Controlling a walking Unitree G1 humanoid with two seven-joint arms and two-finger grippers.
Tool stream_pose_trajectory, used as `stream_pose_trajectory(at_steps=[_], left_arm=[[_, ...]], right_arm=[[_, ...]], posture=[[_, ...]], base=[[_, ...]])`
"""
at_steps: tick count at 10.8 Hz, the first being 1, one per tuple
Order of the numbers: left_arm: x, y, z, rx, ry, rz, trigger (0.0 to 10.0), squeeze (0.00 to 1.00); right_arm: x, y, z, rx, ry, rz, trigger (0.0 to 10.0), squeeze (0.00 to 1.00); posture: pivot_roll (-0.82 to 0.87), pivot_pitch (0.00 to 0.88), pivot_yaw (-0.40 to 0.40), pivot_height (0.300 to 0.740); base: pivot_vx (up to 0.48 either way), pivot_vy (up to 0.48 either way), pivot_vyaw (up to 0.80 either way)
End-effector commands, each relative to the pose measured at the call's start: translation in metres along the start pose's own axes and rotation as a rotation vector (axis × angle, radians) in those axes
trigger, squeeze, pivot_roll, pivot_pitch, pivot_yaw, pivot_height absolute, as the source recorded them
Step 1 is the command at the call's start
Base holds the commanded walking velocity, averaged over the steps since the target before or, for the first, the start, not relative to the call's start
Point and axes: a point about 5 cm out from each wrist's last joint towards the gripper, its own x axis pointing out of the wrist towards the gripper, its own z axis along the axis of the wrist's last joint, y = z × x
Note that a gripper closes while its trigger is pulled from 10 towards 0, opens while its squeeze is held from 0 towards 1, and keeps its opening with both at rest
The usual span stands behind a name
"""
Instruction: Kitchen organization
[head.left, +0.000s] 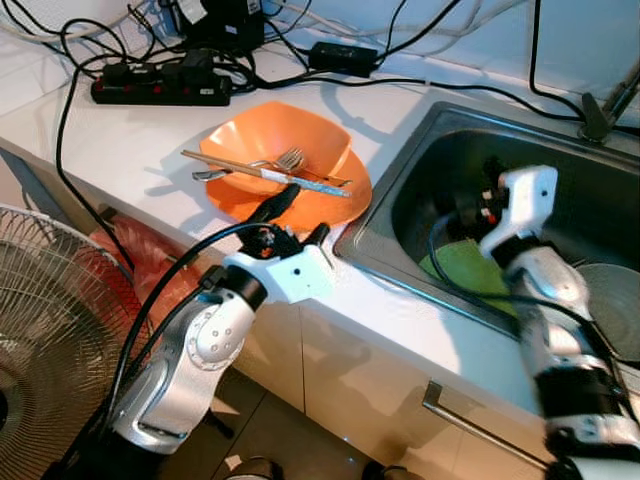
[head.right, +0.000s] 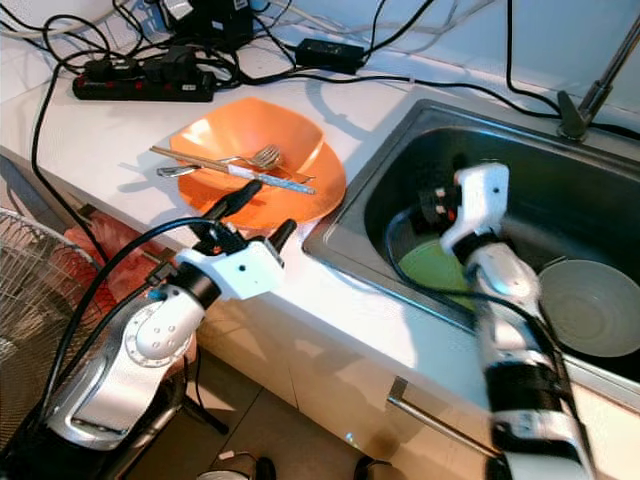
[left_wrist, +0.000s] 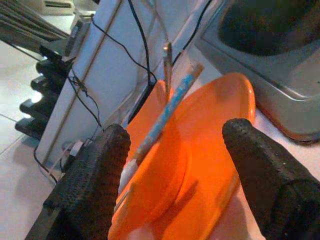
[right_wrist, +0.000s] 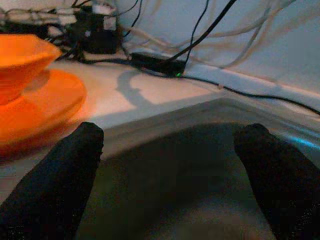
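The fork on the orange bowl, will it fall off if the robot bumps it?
Probably. The fork only rests across the bowl rim beside chopsticks, nothing holding it, so a nudge could slide it. It looks like smooth metal: likely stiff and slippery. The open left gripper sits close, at the plate edge.

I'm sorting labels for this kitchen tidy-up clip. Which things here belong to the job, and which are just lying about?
Belongs to the job:
orange bowl on the orange plate
fork and chopsticks across the bowl
green plate and grey bowl in the sink
left gripper, open by the plate
right gripper, open over the sink

Just lying about:
power strip
cables
fan
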Motion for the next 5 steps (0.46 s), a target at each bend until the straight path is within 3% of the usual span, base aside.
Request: stream_pose_trajectory(at_steps=[1,3,5], left_arm=[[0.001,-0.002,0.001,0.013,-0.010,-0.007,10.0,0.00],[0.002,-0.002,0.000,0.015,-0.013,-0.007,10.0,0.00],[0.003,-0.002,0.000,0.016,-0.015,-0.005,10.0,0.00]], right_arm=[[-0.007,-0.010,0.005,0.011,-0.010,0.028,10.0,0.00],[-0.023,-0.027,0.004,0.035,0.015,0.078,10.0,0.00],[-0.031,-0.033,0.007,0.048,0.014,0.110,10.0,0.00]], posture=[[0.08,0.092,0.025,0.740],[0.08,0.081,0.026,0.740],[0.07,0.079,0.027,0.740]], base=[[0.000,0.000,0.00],[0.000,0.000,0.00],[0.000,0.000,0.00]])
